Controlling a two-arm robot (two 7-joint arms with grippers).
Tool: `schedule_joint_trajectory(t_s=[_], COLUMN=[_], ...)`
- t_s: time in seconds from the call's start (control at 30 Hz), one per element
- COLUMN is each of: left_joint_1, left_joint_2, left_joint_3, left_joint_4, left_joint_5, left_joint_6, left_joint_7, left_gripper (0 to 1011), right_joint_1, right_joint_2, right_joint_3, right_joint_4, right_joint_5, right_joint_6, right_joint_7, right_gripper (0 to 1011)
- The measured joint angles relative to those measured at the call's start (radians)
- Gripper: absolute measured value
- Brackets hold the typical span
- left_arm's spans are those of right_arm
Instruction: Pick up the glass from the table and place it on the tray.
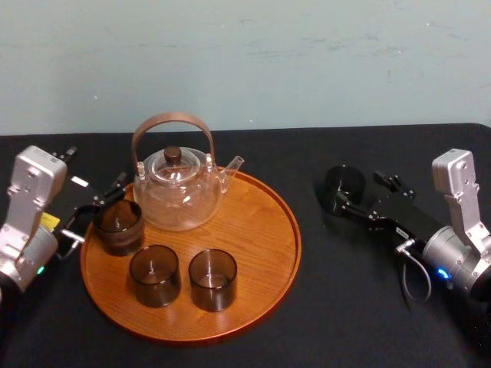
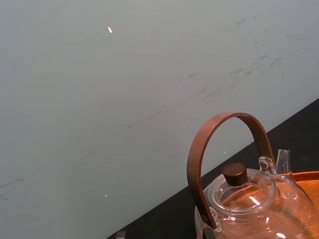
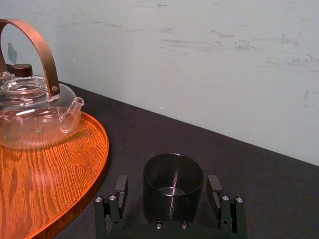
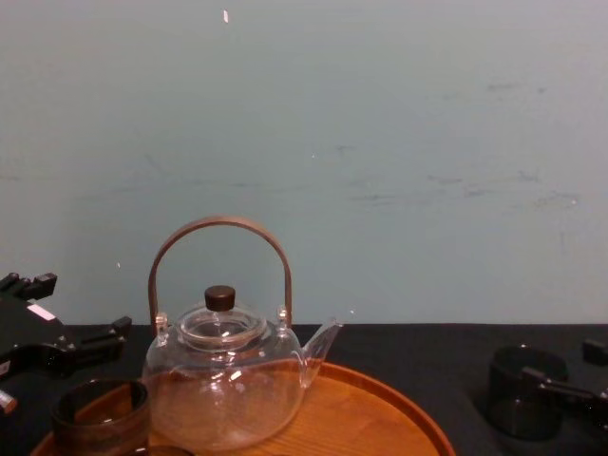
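Head view, glass (image 1: 343,184): upright on the table (image 1: 345,307), on bare black cloth between the tray (image 1: 284,253) and the table's right edge, nearer the far edge than the near one.
Head view, right gripper (image 1: 347,192): extends from the table's right edge, low over the cloth, with the glass just ahead of its open fingertips.
Head view, left gripper (image 1: 100,198): at the tray's left rim, just beside one of three other glasses (image 1: 155,274) that stand on the tray with the teapot (image 1: 176,188). It is open.
Left wrist view, teapot (image 2: 249,199): arched brown handle and knobbed lid seen against the wall (image 2: 124,99).
Right wrist view, jaws: spread, the glass just ahead of their tips, with a gap visible on at least one side. No squeeze is evident.
Right wrist view, glass appearance: short, straight-sided, dark smoky and translucent, empty, mouth up, no handle.
Right wrist view, tray (image 3: 50,184): its rim is near the glass but apart from it.
Chest view, glass (image 4: 525,389): base flat on the cloth, well right of the tray (image 4: 399,408).
Progress: judged early. The gripper is just short of the glass. Moving forward around it, closing, lifting, carrying and setting down on the tray's bare right half are all left to do.
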Motion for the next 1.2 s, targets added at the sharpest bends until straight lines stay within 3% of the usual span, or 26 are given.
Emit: schedule_joint_trajectory(t_s=[0.4, 1.2], left_joint_1=[0.000, 0.000], left_joint_2=[0.000, 0.000], left_joint_3=[0.000, 0.000], left_joint_4=[0.000, 0.000], left_joint_5=[0.000, 0.000], left_joint_6=[0.000, 0.000], left_joint_7=[0.000, 0.000], left_gripper=[1001, 1001], right_joint_1=[0.024, 0.142], right_joint_2=[-0.008, -0.053], right_joint_3=[0.000, -0.030], right_joint_4=[0.039, 0.215], right_joint_5=[0.005, -0.004], right_joint_6=[-0.003, -0.029], right_joint_7=[0.006, 0.042], right_gripper=[1002, 1002])
